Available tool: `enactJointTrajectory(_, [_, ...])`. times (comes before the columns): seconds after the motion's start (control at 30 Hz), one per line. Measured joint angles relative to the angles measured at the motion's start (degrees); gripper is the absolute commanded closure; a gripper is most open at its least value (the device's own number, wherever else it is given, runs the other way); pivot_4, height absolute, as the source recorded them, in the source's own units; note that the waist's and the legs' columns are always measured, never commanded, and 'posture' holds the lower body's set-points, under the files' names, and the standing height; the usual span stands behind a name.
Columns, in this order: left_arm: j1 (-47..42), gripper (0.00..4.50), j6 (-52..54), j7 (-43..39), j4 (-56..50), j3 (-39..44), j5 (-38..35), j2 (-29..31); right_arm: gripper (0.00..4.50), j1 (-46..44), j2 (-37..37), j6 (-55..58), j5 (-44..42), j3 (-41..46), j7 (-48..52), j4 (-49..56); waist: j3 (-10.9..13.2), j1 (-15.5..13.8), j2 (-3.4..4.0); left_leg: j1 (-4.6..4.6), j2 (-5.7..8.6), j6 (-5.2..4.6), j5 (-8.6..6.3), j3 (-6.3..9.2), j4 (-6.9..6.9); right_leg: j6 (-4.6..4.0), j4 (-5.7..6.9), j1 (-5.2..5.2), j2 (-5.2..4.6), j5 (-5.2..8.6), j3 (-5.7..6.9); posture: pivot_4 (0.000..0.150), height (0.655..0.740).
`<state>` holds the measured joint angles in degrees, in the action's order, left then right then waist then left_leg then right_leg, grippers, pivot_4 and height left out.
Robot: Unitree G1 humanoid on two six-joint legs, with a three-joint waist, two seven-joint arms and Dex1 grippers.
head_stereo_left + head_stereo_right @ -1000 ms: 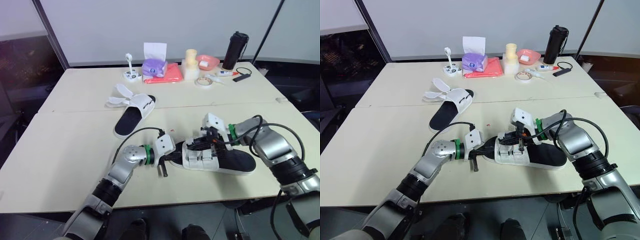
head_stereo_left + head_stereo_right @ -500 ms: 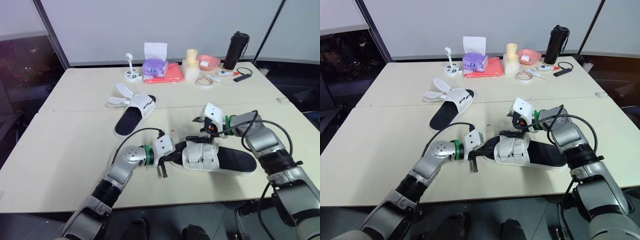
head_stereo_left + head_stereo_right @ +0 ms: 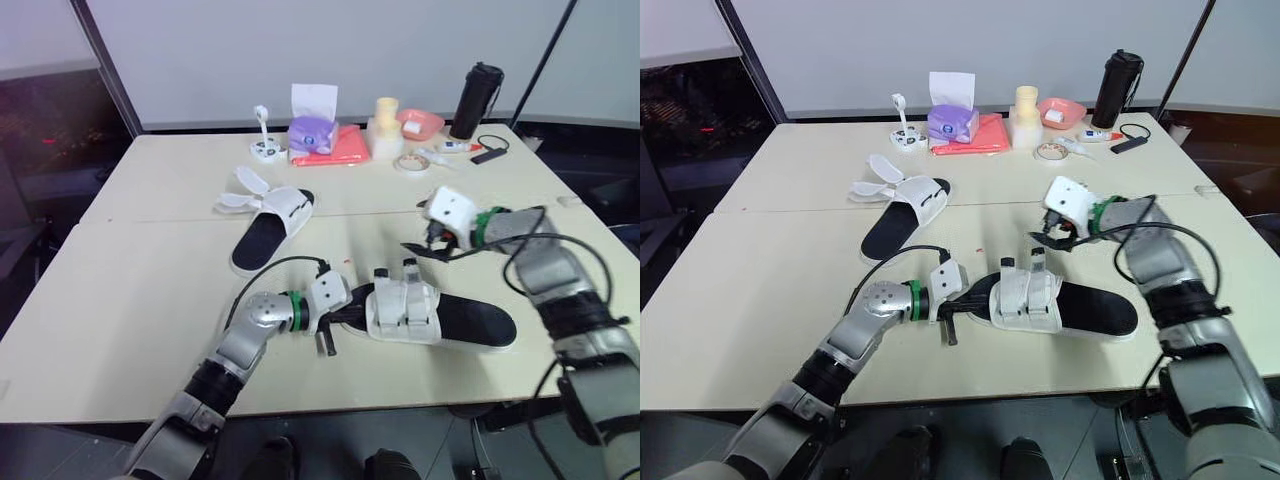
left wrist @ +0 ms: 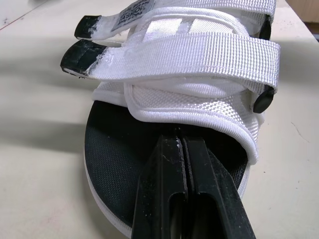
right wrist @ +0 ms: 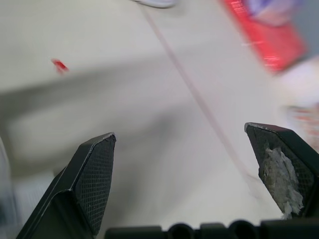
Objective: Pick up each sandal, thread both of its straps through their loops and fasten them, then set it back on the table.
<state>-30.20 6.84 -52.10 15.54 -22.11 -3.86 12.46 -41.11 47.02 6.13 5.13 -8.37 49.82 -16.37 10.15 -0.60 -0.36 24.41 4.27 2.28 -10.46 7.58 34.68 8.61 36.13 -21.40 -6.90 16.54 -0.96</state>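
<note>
A sandal with a black sole and white straps [image 3: 432, 316] lies on the table near the front edge. Both straps are folded across its upper, and their black tips [image 4: 82, 42] stick out on one side. My left gripper [image 3: 346, 316] is shut, its fingers [image 4: 185, 164] lying on the black footbed at the toe end. My right gripper [image 3: 424, 246] hovers open above the table just beyond the sandal, with nothing between its fingers [image 5: 94, 174]. The second sandal [image 3: 270, 226] lies farther back on the left with its straps loose.
Along the table's far edge stand a purple tissue box [image 3: 311, 130] on a red cloth [image 3: 340, 148], a small white object [image 3: 264, 149], a cream container [image 3: 383, 122], a pink bowl [image 3: 421, 123], a tape roll [image 3: 407, 163] and a black bottle [image 3: 474, 100]. A seam [image 3: 180, 221] crosses the table.
My right gripper opened, let go of the sandal's straps and drew back up and to the right. The straps now lie flat across the sandal. The left gripper has stayed put.
</note>
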Motion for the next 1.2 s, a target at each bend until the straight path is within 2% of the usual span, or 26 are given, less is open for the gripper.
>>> enactJointTrajectory(0.23, [-0.8, 4.50, 0.4, -0.9, 0.4, 1.2, -0.7, 0.1, 0.03, 22.7, 8.3, -11.1, 1.9, 8.0, -3.5, 14.4, 0.0, 0.0, 0.04, 0.00, -0.02, 0.00, 0.00, -0.07, 0.06, 0.00, 0.02, -0.01, 0.00, 0.00, -0.05, 0.150, 0.7400])
enactJointTrajectory(0.4, [-0.9, 4.50, 3.5, -1.6, -0.7, 2.5, -2.2, 0.8, 0.03, 31.4, 10.7, -19.8, 4.7, 12.6, -6.9, 16.5, 0.0, 0.7, 0.05, -0.02, -0.07, -0.01, 0.01, -0.11, 0.06, -0.01, 0.04, -0.02, 0.02, 0.00, -0.10, 0.150, 0.7400])
enactJointTrajectory(0.53, [-0.8, 4.50, 10.0, -1.8, -4.7, 6.3, -6.5, 2.2, 0.03, 36.1, 10.7, -27.9, 7.9, 13.0, -9.8, 17.5, 0.1, 1.3, 0.11, 0.01, -0.07, -0.01, 0.01, -0.09, 0.06, 0.00, 0.04, -0.05, 0.02, 0.01, -0.13, 0.150, 0.7400])
enactJointTrajectory(0.73, [-1.3, 4.50, 19.9, -4.3, -12.8, 11.3, -13.8, 6.8, 0.03, 34.1, 8.9, -36.4, 11.7, 10.0, -13.2, 17.7, 0.1, 1.4, 0.14, -0.01, -0.08, -0.01, 0.01, -0.10, 0.06, 0.00, 0.07, -0.04, 0.03, 0.01, -0.14, 0.150, 0.7400])
enactJointTrajectory(0.87, [-1.5, 4.50, 24.2, -4.8, -15.4, 13.8, -17.0, 9.2, 0.03, 28.3, 6.7, -42.9, 16.1, 5.6, -16.0, 15.1, 0.1, 1.4, 0.13, -0.01, -0.07, 0.00, 0.02, -0.09, 0.07, -0.01, 0.07, -0.04, 0.03, 0.01, -0.14, 0.150, 0.7400])
enactJointTrajectory(1.07, [-1.6, 4.50, 26.4, -2.9, -16.7, 15.9, -18.6, 11.0, 0.03, 17.8, 2.0, -53.4, 24.1, -1.8, -21.8, 5.1, 0.2, 1.4, 0.15, -0.01, -0.06, 0.04, 0.04, -0.06, 0.02, -0.02, 0.07, -0.07, 0.03, 0.01, -0.14, 0.150, 0.7400])
enactJointTrajectory(1.17, [-1.5, 4.50, 26.4, -1.9, -16.7, 16.4, -18.7, 11.2, 0.88, 14.8, 0.6, -58.2, 27.4, -4.6, -24.4, 1.8, 0.2, 1.3, 0.15, 0.00, -0.05, 0.06, 0.06, -0.06, -0.04, -0.02, 0.08, -0.10, 0.03, 0.00, -0.14, 0.150, 0.7400])
enactJointTrajectory(1.2, [-1.5, 4.50, 26.4, -1.5, -16.7, 16.5, -18.7, 11.3, 1.38, 14.0, 0.4, -59.7, 28.4, -5.2, -25.2, 0.8, 0.2, 1.4, 0.15, 0.00, -0.05, 0.07, 0.06, -0.06, -0.04, -0.02, 0.08, -0.11, 0.03, 0.00, -0.15, 0.150, 0.7400])
